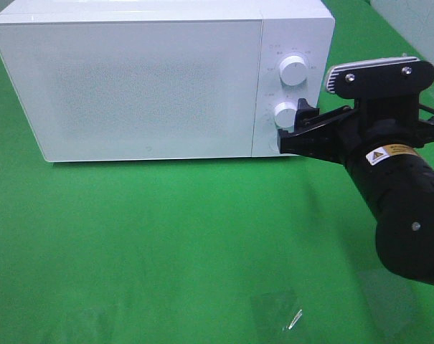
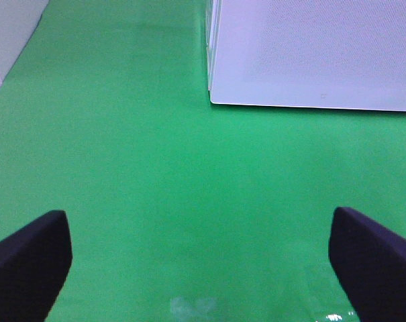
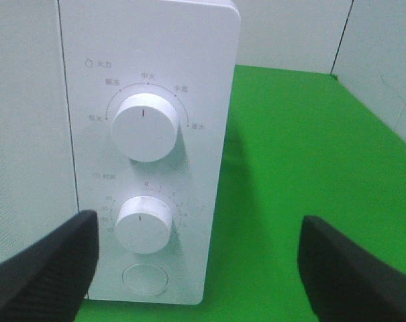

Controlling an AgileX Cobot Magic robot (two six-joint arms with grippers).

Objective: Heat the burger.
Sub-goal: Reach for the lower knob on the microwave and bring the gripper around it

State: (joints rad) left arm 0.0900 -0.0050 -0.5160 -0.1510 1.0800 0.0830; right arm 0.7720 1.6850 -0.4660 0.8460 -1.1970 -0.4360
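Observation:
The burger does not show in any view. A white microwave [image 1: 130, 79] stands at the back of the green cloth with its door shut. My right gripper [image 1: 295, 125] is open in front of its control panel, level with the lower knob [image 1: 285, 113]. In the right wrist view the right gripper [image 3: 196, 268] spreads its fingers wide, and the lower knob [image 3: 144, 223] lies towards one finger, apart from both. Above it is the upper knob [image 3: 145, 131]. My left gripper [image 2: 203, 261] is open over bare cloth, a short way from the microwave's [image 2: 310, 54] front corner, holding nothing.
A round button [image 3: 144, 278] sits under the lower knob. A scrap of clear plastic [image 1: 277, 312] lies on the green cloth [image 1: 166, 236] near the front. White panels [image 3: 384, 54] stand behind the table on the right.

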